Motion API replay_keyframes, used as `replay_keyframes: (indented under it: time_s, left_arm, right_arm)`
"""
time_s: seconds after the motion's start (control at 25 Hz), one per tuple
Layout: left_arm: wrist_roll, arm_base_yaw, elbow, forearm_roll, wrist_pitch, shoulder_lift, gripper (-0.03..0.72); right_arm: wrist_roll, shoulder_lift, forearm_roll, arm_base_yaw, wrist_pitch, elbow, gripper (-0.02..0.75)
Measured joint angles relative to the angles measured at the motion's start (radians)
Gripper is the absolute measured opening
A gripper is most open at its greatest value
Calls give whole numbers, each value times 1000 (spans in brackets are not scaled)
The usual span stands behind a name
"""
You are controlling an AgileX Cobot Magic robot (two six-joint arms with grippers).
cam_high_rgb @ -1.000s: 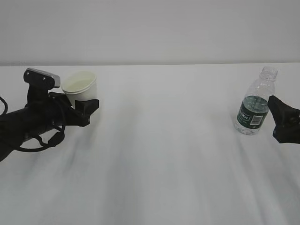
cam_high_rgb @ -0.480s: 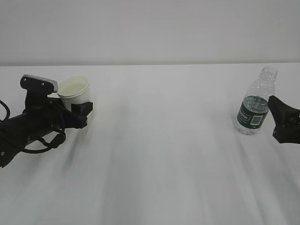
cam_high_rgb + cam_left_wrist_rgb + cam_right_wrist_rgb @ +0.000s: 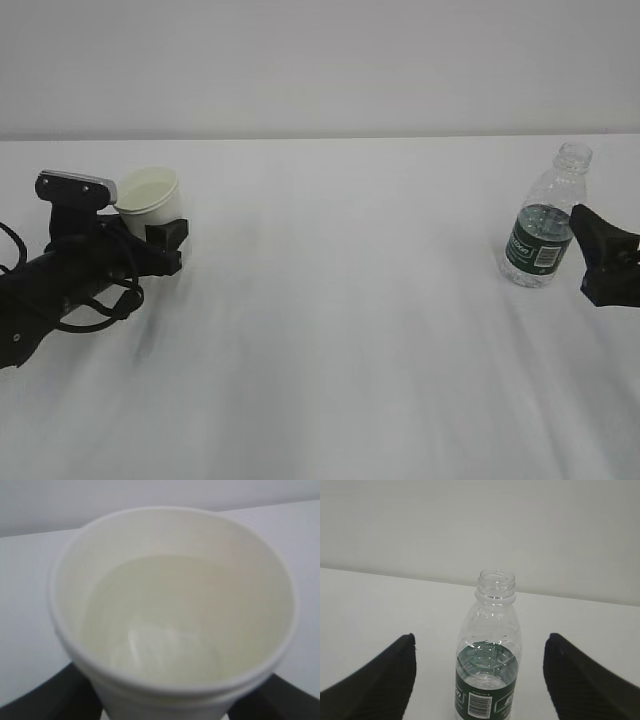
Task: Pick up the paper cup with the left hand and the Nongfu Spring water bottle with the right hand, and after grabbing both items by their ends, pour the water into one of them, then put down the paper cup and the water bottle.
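A: What did the exterior view show?

B: The left hand (image 3: 160, 240) lay low over the table (image 3: 330, 330), its fingers (image 3: 168, 233) clamped on the lower part of the paper cup (image 3: 148, 200), which stood upright between them. On the far side, the right hand (image 3: 590, 258) sat just beside the Nongfu Spring water bottle (image 3: 543, 228), one finger (image 3: 600, 245) overlapping the bottle's label edge; whether it touched, I could not tell.

A: And the left wrist view?

B: The paper cup (image 3: 170, 615) filled the frame, rim up, with water (image 3: 155, 630) inside it. The dark fingers (image 3: 45, 700) pressed against its wall on both sides near the base.

A: The right wrist view?

B: The fingers (image 3: 375, 690) stood wide apart, and the Nongfu Spring water bottle (image 3: 490, 665) stood upright and capless between them, clear of both, a little nearer the right one. Nothing was gripped.
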Motion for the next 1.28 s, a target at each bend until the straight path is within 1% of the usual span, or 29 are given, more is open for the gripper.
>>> replay_keyframes:
  time_s: [0.2,0.52,0.76,1.28]
  left_arm:
    - [1,0,0,-29,-37,26,470]
    - [12,0,0,-64,-45,31,470]
    - [12,0,0,-68,-75,53,470]
    - [12,0,0,-71,-77,93,470]
  right_arm:
    - [0,0,-2,0,0,0,593]
    - [0,0,-6,0,0,0,593]
    - [12,0,-19,0,0,0,593]
    - [14,0,-26,0,0,0,593]
